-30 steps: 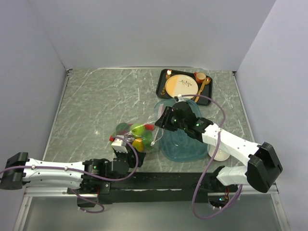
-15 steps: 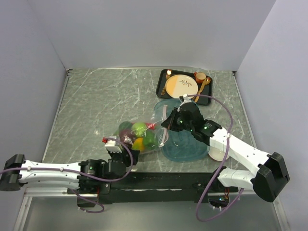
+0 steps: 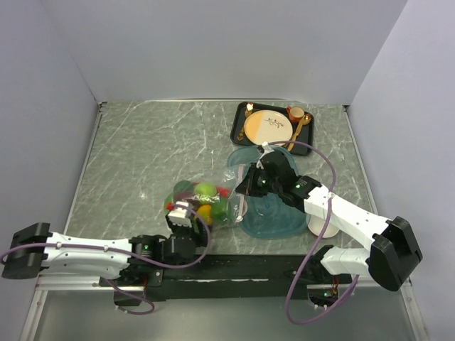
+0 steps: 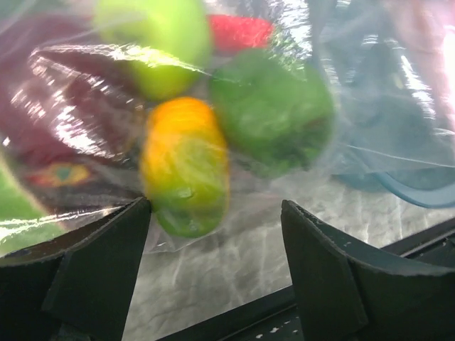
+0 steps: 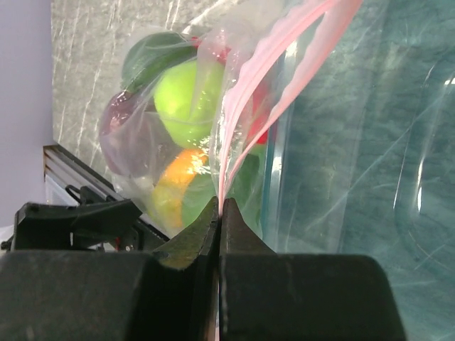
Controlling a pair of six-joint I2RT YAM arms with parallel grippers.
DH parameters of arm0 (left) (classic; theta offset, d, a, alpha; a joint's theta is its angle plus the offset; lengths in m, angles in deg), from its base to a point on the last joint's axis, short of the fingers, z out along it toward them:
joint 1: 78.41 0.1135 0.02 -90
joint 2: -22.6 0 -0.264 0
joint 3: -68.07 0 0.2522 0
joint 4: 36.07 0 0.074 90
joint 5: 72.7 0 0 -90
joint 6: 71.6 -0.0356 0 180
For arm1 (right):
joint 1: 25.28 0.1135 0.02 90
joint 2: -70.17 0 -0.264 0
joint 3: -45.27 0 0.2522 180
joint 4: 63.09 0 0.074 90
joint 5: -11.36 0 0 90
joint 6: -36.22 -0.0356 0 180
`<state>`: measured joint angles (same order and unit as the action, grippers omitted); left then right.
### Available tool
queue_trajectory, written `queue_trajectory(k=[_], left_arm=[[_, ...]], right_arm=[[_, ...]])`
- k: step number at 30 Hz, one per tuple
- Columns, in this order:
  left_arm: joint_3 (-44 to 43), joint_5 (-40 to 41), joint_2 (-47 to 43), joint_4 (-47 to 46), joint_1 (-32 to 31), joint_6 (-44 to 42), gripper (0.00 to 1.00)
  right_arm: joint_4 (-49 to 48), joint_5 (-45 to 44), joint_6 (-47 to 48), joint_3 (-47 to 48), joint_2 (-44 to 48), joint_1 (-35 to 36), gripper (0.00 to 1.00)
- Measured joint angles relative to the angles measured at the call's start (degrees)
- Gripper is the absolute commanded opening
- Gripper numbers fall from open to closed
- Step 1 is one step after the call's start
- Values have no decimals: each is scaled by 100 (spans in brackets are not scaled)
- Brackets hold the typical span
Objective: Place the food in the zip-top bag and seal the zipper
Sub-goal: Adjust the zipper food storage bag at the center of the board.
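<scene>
Because the food (image 4: 186,167) already lies inside the zip-top bag (image 3: 213,213), the right gripper (image 5: 219,207) is pressed together partway along the pink zipper (image 5: 281,67). Beyond that pinch the two strips part, so the seal appears unfinished. The left gripper (image 4: 217,209) stands spread at the bag's closed end, probably to brace it; contact cannot be confirmed. The bag rests on the grey marbled table (image 3: 135,149), its mouth over the teal tray (image 3: 277,224). Pale walls (image 3: 213,50) enclose three sides.

Grey marbled table (image 3: 142,156), zip-top bag (image 3: 186,193) of food (image 3: 206,190), teal tray (image 3: 274,217); black tray (image 3: 238,128)
</scene>
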<state>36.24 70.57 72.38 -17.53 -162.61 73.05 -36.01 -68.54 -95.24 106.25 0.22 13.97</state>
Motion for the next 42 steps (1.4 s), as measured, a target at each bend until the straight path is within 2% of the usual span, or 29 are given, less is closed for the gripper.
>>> queue_trajectory(k=[8, 14, 17, 20, 27, 33, 36, 42], left_arm=[[-293, -264, 422, -1016, -15, -1213, 82], [-511, -387, 553, -1117, -26, -1438, 81], [-575, -275, 544, -872, -28, -1117, 81], [-595, -9, 411, -254, -31, -542, 79], [212, 168, -1019, 431, 188, 376, 75], [378, 140, -1462, 713, 505, 758, 77], [365, -63, -1268, 702, 931, 778, 79], [354, -992, -774, 109, 2457, 380, 82]], right_arm=[[2, -17, 0, 15, -22, 0, 4], [50, -28, -2, 37, -37, 0, 4], [74, -42, -11, 37, -31, 0, 5], [96, -39, -31, 35, 20, 0, 5], [83, 17, -87, 35, 175, 15, 5], [79, 66, -133, 35, 175, 28, 5], [57, 103, -155, 35, 170, 37, 6], [-15, 155, -177, 37, 96, 85, 8]])
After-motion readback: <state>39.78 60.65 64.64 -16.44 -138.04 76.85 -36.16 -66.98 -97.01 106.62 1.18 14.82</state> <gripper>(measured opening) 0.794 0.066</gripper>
